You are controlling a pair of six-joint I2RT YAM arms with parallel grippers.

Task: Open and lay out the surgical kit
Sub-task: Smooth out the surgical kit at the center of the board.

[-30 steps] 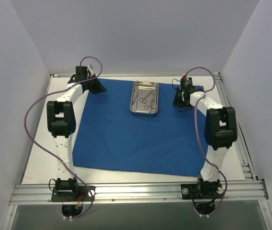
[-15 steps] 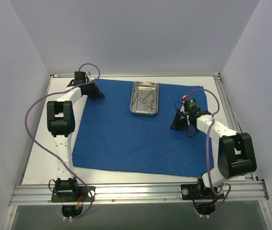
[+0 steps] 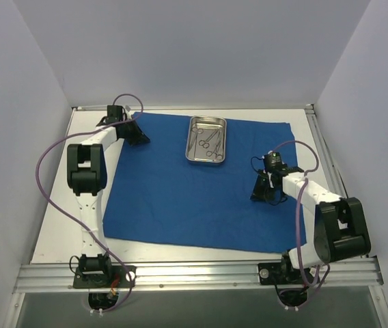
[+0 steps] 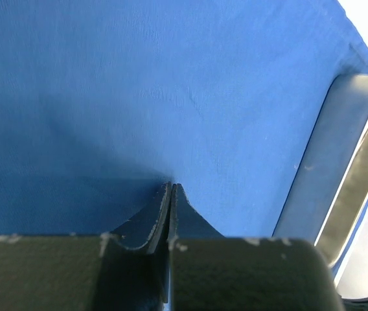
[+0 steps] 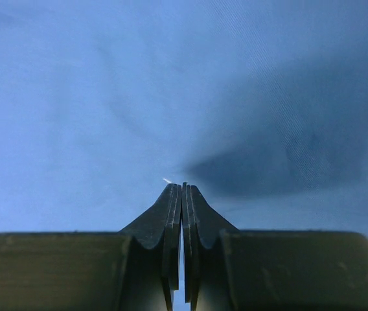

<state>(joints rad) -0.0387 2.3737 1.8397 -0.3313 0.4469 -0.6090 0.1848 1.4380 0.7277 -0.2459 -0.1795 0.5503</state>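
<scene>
The royal-blue cloth (image 3: 180,195) lies spread flat on the table. The steel tray (image 3: 208,120) stands on its far middle and holds a few scissor-like instruments (image 3: 206,141). My left gripper (image 3: 141,138) is shut, its tips down on the cloth near the far left corner. In the left wrist view the gripper (image 4: 171,186) touches the cloth (image 4: 171,78), with the tray's edge (image 4: 365,149) at the right. My right gripper (image 3: 258,193) is shut and empty over the cloth's right part, near of the tray. The right wrist view shows the gripper (image 5: 182,186) above plain cloth (image 5: 106,97).
White table surface (image 3: 57,225) shows left of the cloth. A metal rail (image 3: 194,273) runs along the near edge, another rail (image 3: 348,212) along the right side. White walls enclose the back and both sides.
My right arm has drawn back from the cloth's far right corner towards the near side, over the cloth. The left gripper has shifted slightly over the cloth.
</scene>
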